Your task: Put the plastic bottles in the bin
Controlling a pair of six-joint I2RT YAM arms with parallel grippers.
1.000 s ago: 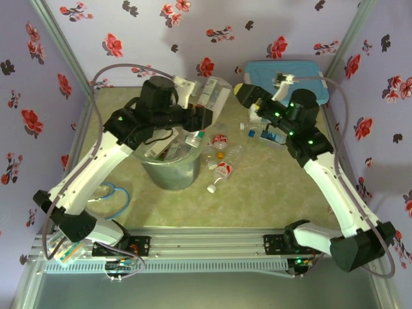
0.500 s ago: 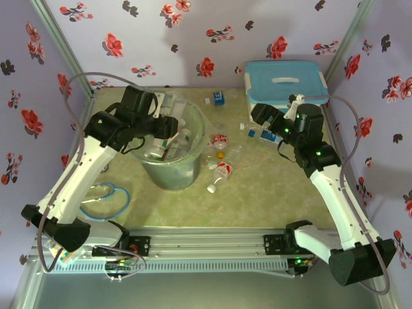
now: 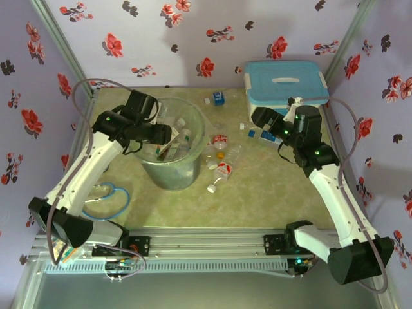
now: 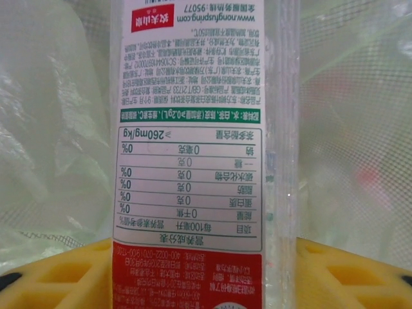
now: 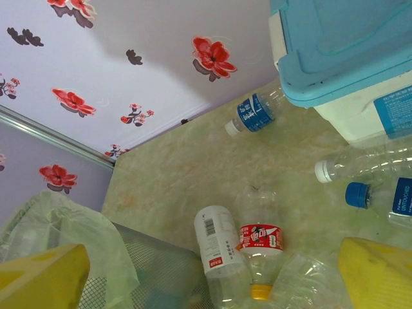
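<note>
My left gripper (image 3: 166,136) hangs in the mouth of the bin (image 3: 193,168), a grey mesh bucket lined with a clear bag. Its yellow fingers (image 4: 58,277) sit close on both sides of a clear plastic bottle (image 4: 193,129) with a red and white label. Several other bottles lie in the bin. My right gripper (image 3: 259,117) stands open above the table, nothing between its fingers (image 5: 38,277). Below it lie a white-labelled bottle (image 5: 219,244) and a red-labelled, orange-capped one (image 5: 259,248) beside the bin wall (image 5: 148,264). Farther off lies a blue-labelled bottle (image 5: 254,114).
A white box with a light-blue lid (image 3: 283,80) stands at the back right, close to my right gripper. Two more bottles (image 5: 360,164) lie at its foot. Loose bottles (image 3: 223,169) lie scattered right of the bin. A blue hose (image 3: 106,193) curls at the left.
My left gripper has come down from high over the bin into its mouth, the bottle still between its fingers. My right arm has drawn back a little to the right.
</note>
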